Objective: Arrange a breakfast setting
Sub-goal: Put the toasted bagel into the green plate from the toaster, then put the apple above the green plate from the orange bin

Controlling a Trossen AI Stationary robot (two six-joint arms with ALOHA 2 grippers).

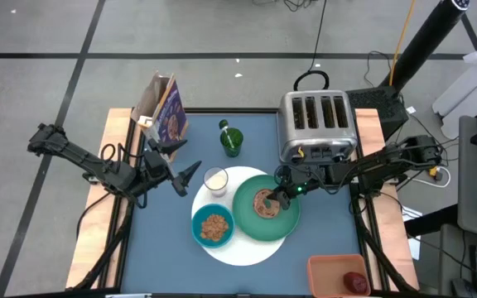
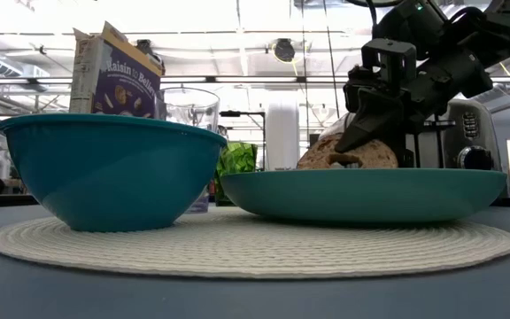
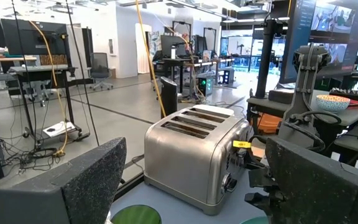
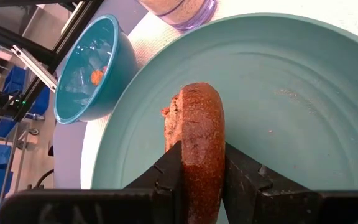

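Big white round mat [image 1: 247, 247] at centre of the blue table [image 1: 180, 265], carrying green plate [image 1: 243, 209] toward three o'clock, teal bowl [image 1: 214, 227] with brown cereal toward eight o'clock, and small clear glass [image 1: 215, 180] at eleven o'clock on the mat's rim. Silver four-slot toaster [image 1: 317, 124] past the plate at one o'clock, slots up. Purple cereal box [image 1: 169, 110] upright at the table's ten o'clock corner, top flaps open. Orange-pink tray [image 1: 338, 276] at the five o'clock corner, dark-red fruit [image 1: 354, 282] inside it. Green cup [image 1: 230, 141] at twelve o'clock from the mat, between box and toaster.

Right gripper [image 1: 277, 199] reaching in from three o'clock, low over the plate's middle, pinching the bagel [image 4: 199, 144]. Bagel held at a slant between the two fingers [image 4: 247, 171], one pad pressed on each flat face, lower edge touching or just above the plate; seen level across the table, its brown crust [image 2: 348, 152] showing just above the plate's rim under the gripper.

Left gripper [image 1: 185, 168] at nine o'clock from the mat, raised above the table beside the glass, fingers spread wide, nothing between them; toaster visible straight ahead through the gap.
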